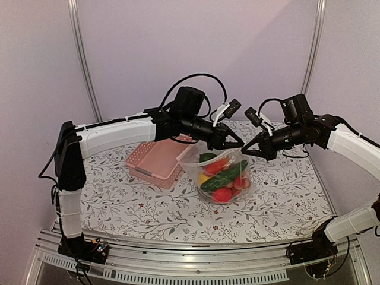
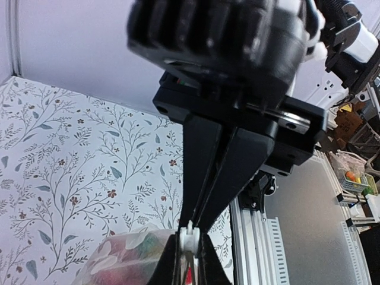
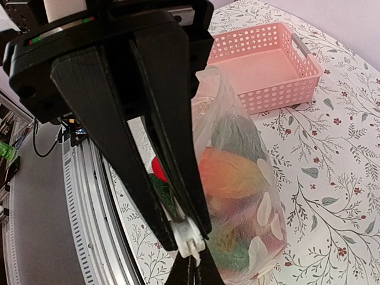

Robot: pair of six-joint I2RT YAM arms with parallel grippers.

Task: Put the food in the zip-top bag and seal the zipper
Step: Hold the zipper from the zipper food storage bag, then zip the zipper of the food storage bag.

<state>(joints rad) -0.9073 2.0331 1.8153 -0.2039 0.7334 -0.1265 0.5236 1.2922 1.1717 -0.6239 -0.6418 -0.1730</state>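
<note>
Now I have the left tool (image 1: 241, 144) and the right tool (image 1: 244, 151) both clenched on the zipper (image 3: 189, 233) of the bag (image 1: 244, 178), which stands mouth-up on the counter (image 1: 285, 199), full of food (image 1: 224, 172), a pink basket (image 1: 155, 161) just beside it.

Left end effector (image 1: 237, 142) and right end effector (image 1: 247, 149) clamp tight (nearly tip-to-tip).

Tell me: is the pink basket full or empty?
Empty. The pink basket shows only its bare floor, while the food sits inside the zip-top bag beside it.
</note>
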